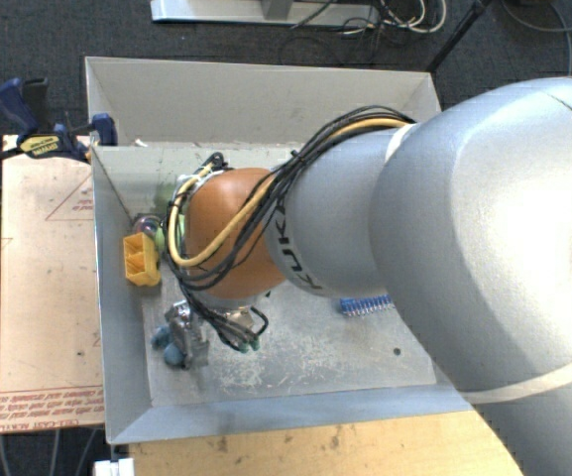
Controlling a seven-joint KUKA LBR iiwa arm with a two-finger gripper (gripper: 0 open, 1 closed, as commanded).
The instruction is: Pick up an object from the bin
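We are seeing the gripper (188,337) hanging low in the bin's (315,363) lower left corner | we are not telling if it is open or shut, we cannot see | small blue thing (170,353) is lying just beside it | yellow block (141,260) is sitting near

One camera looks down from above on the grey metal bin (266,102), leaning somewhat to one side, so the far wall's inner face lies open to it. It sits close: the bulky grey robot arm (444,226) entering from the right hides much of the bin's floor. Dark carpeted floor (67,18) runs beyond the far wall.
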